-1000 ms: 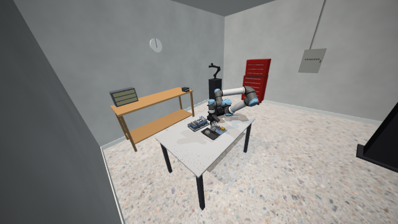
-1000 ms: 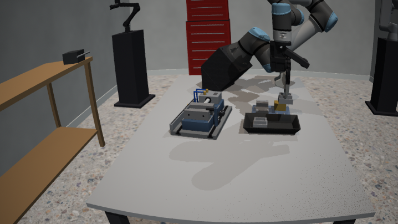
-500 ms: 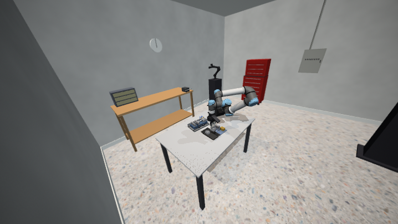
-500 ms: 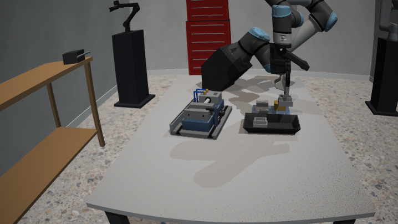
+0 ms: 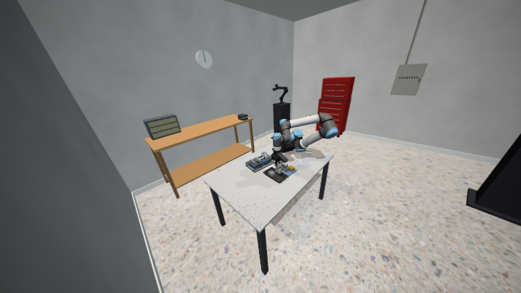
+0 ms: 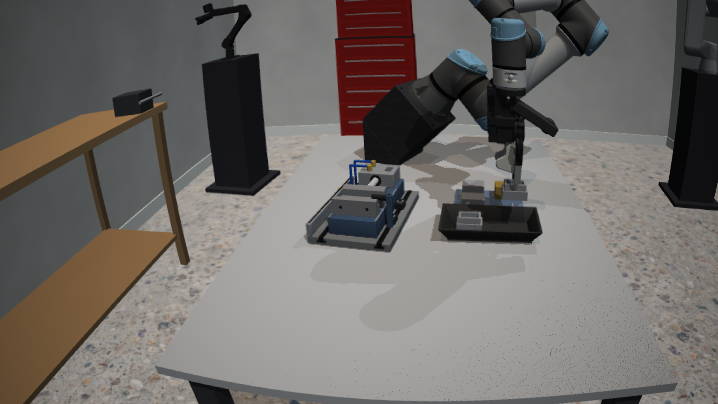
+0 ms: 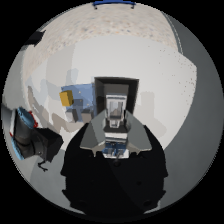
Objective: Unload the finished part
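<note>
My gripper is shut on the finished part, a small grey block with a pocket on top. It holds the part just above the right far end of the black outfeed tray. A second grey pocketed part lies in the tray's left end. In the wrist view the held part sits between the fingers, with the tray below it. The blue and grey vise stands to the left of the tray, and I see no part between its jaws. In the top view the gripper hangs over the tray.
A blue plate with a grey block and a yellow piece sits just behind the tray. The arm's black base is at the table's far side. A wooden shelf stands to the left of the table.
</note>
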`<state>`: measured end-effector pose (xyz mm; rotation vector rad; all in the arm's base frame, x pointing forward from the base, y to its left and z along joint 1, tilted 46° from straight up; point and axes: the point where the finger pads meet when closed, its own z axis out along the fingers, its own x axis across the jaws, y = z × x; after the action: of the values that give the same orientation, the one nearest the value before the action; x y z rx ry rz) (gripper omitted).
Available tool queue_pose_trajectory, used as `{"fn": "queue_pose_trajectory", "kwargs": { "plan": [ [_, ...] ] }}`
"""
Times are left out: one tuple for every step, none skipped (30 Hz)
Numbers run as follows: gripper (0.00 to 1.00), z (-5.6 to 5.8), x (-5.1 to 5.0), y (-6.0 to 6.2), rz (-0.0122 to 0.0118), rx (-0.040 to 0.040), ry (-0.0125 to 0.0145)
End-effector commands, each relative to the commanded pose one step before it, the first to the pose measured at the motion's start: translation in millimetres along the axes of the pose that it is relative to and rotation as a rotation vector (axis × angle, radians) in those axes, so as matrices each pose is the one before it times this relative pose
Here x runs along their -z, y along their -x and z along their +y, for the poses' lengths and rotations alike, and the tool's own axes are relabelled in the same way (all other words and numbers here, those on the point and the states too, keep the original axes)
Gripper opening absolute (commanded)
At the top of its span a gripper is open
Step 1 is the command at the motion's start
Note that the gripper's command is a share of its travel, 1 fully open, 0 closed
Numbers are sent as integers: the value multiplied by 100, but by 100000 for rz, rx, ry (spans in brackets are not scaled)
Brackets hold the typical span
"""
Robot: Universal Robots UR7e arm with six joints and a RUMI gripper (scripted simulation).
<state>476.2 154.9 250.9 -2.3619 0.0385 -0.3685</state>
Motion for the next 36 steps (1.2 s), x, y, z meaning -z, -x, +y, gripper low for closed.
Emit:
{"fn": "queue_pose_trajectory", "kwargs": {
  "plan": [
    [0,-1,-790,-52,127,22,70],
    [0,0,-203,-1,0,0,1],
    [0,-2,-205,0,0,0,-1],
    [0,0,-206,-1,0,0,1],
    [0,-1,-207,0,0,0,0],
    [0,0,0,0,0,0,0],
    [0,0,0,0,0,0,0],
    [0,-1,-208,-1,0,0,0],
    [0,-1,-208,-1,0,0,0],
    [0,-1,-208,0,0,0,0],
    [0,0,-207,-1,0,0,1],
    [0,-2,-206,0,0,0,-1],
    [0,0,-204,-1,0,0,1],
    [0,-1,-202,0,0,0,0],
    [0,-1,-200,-1,0,0,0],
    [0,-1,-198,-1,0,0,0],
    [0,-1,-195,0,0,0,-1],
    [0,0,-191,-1,0,0,1],
    [0,-1,-188,0,0,0,-1],
    [0,-1,-184,-1,0,0,0],
    [0,-1,-179,-1,0,0,0],
    [0,-2,-175,0,0,0,-1],
    [0,0,0,0,0,0,0],
    [0,0,0,0,0,0,0],
    [0,0,-170,-1,0,0,1],
    [0,-1,-165,0,0,0,0],
    [0,-1,-159,0,0,0,-1],
    [0,0,-153,-1,0,0,1],
    [0,-1,-148,0,0,0,0],
    [0,-1,-141,0,0,0,-1],
    [0,0,-135,-1,0,0,0],
    [0,0,-129,-1,0,0,0],
    [0,-1,-122,0,0,0,0],
    [0,-1,-115,0,0,0,-1],
    [0,0,-108,-1,0,0,1],
    [0,0,-101,-1,0,0,0]
  ]
}}
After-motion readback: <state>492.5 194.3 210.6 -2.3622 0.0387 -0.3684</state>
